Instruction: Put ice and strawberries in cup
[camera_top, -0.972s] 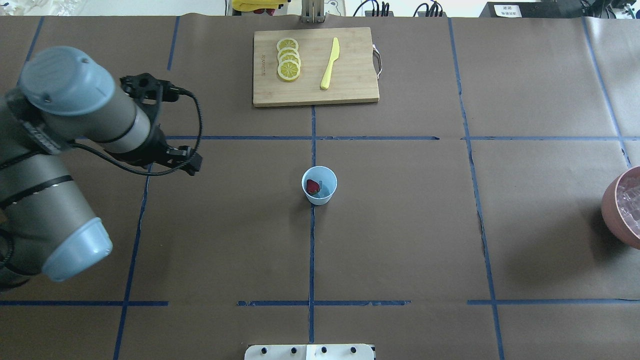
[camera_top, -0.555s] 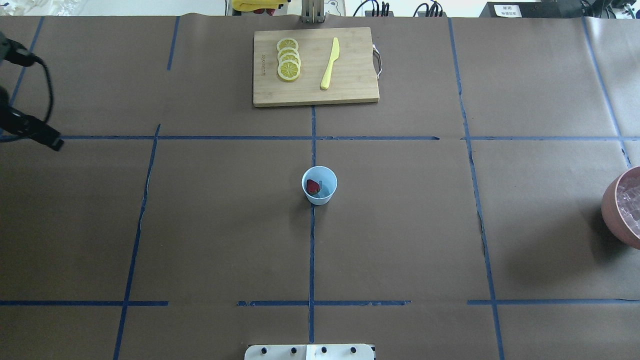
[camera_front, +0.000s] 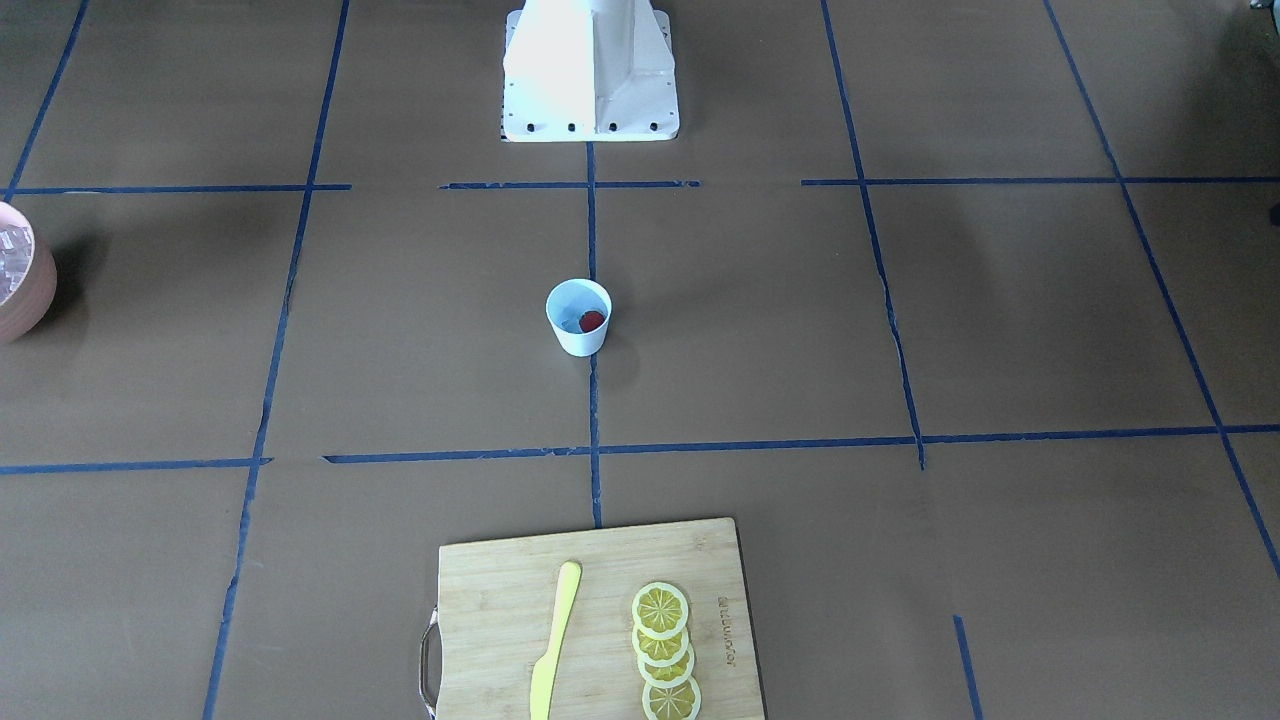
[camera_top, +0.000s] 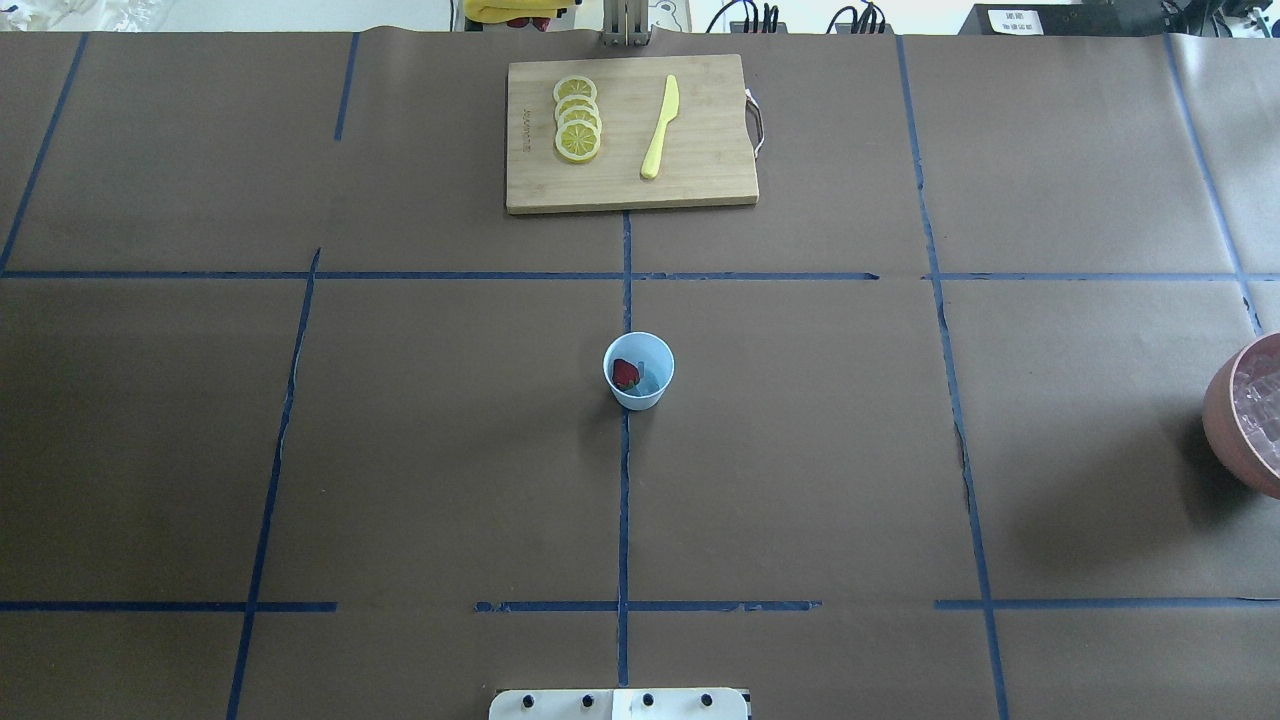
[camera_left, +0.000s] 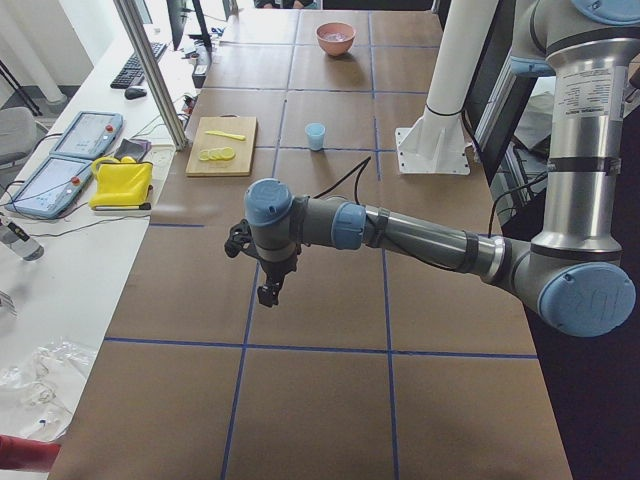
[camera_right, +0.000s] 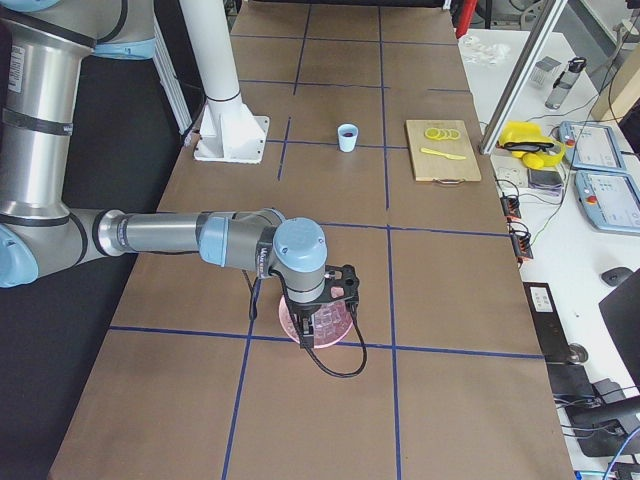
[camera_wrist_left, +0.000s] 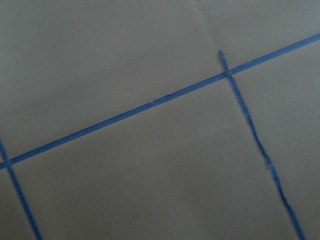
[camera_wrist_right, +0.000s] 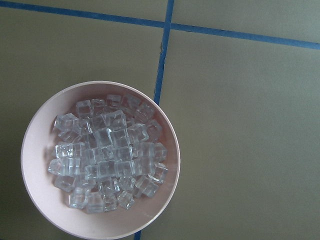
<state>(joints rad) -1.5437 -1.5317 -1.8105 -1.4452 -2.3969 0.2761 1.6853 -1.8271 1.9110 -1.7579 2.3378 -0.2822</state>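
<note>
The cup (camera_top: 639, 371) stands upright mid-frame, mouth up; the strawberry (camera_top: 626, 374) inside looks too small to judge its axis. Spread of left tool (camera_left: 267, 295) and right tool (camera_right: 314, 336): cannot tell.

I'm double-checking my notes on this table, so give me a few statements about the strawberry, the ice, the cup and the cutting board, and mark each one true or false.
1. The strawberry lies inside the cup. True.
2. The ice is piled on the cutting board. False: it fills the pinkish bowl.
3. A yellow knife lies on the cutting board beside the lemon slices. True.
4. The cup lies tipped on its side. False: it stands upright.
</note>
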